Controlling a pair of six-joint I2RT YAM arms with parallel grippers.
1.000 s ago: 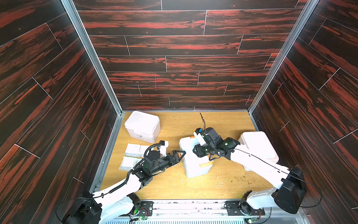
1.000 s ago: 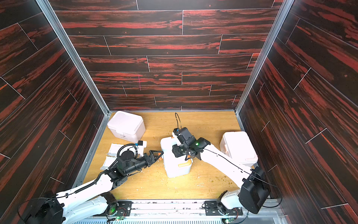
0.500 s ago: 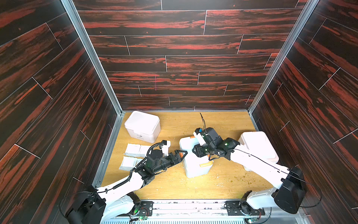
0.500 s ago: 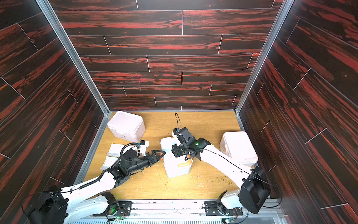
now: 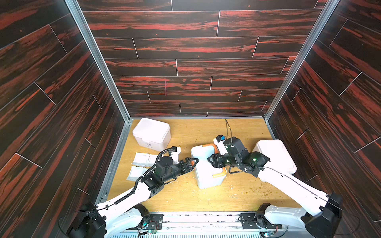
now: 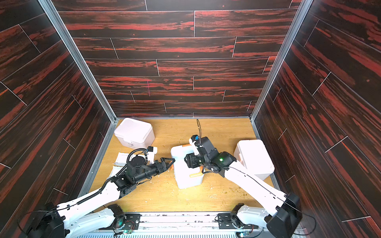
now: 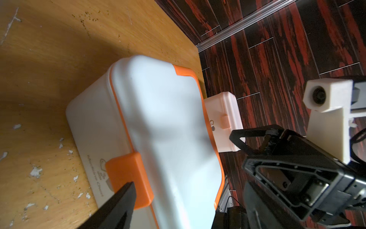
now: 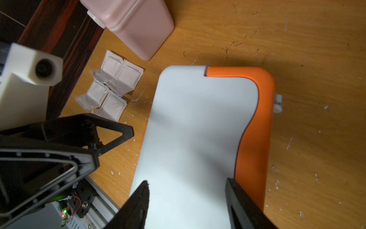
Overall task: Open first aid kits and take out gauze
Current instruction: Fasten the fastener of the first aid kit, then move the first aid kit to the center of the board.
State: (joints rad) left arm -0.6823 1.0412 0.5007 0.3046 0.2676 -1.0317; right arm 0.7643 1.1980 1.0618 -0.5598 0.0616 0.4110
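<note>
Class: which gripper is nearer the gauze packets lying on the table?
Left. The left gripper is at the orange-trimmed box's side facing the gauze packets; the right gripper hovers over its lid, farther away.

logo point(image 7: 95, 178): blurred, unreadable in the left wrist view.
gauze point(image 5: 141, 159): right part behind the left arm point(image 5: 165, 171), lower left of centre in both top views.
orange kit point(image 5: 207, 177): lid partly under the right gripper point(image 5: 212, 162).

A robot lab test cell: dark wood-look wall panels point(image 5: 195, 47) in aluminium framing point(image 5: 97, 59) enclose a wooden worktop point(image 5: 185, 197), with two white arms point(image 5: 132, 193) point(image 5: 288, 183) mounted at its front rail point(image 5: 195, 218).
</note>
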